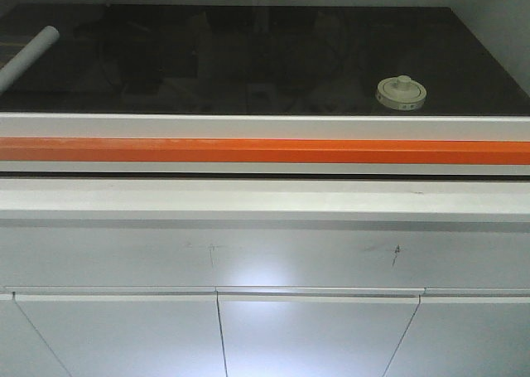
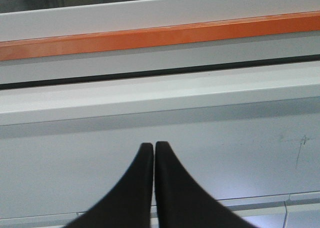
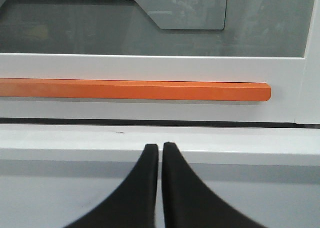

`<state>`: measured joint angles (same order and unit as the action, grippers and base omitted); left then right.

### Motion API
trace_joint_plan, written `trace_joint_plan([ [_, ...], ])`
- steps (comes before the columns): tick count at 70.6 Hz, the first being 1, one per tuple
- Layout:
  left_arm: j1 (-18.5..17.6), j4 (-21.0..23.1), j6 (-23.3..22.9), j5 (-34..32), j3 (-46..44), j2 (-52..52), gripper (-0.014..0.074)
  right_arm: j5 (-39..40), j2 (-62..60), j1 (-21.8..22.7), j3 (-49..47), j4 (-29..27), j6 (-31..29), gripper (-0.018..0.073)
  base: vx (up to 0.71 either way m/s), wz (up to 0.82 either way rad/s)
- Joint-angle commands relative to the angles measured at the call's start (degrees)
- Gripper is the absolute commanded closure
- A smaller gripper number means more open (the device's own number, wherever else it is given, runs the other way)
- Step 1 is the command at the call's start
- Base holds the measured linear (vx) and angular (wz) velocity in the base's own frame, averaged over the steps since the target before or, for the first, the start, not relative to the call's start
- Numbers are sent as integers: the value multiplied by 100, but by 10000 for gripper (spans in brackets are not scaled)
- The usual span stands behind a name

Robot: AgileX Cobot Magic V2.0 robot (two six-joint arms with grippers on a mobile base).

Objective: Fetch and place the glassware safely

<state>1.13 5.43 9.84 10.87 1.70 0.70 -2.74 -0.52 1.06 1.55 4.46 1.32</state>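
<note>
A small squat glass jar with cream-white knobbed lid was recorded on the black bench, ahead of both tools beyond the orange bar, offset right. The left tool and right tool were pressed together, empty. The right arm was judged nearer.

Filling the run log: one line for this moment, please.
jar: lidded, on dark surface, ungrasped | left gripper: shut, empty | right gripper: shut, empty
</note>
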Motion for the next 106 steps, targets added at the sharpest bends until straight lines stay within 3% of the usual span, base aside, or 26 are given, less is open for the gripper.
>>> trace_joint_plan([
  [1, 3, 21, -12, -416, 149, 69, 603, 431, -74, -16, 108, 37, -62, 563, 0, 0],
  [85, 3, 21, -12, -515, 149, 69, 603, 483, -74, -16, 108, 55, -62, 563, 0, 0],
  [106, 3, 234, -58, -1155, 149, 69, 603, 736, -74, -16, 108, 49, -57, 563, 0, 0],
])
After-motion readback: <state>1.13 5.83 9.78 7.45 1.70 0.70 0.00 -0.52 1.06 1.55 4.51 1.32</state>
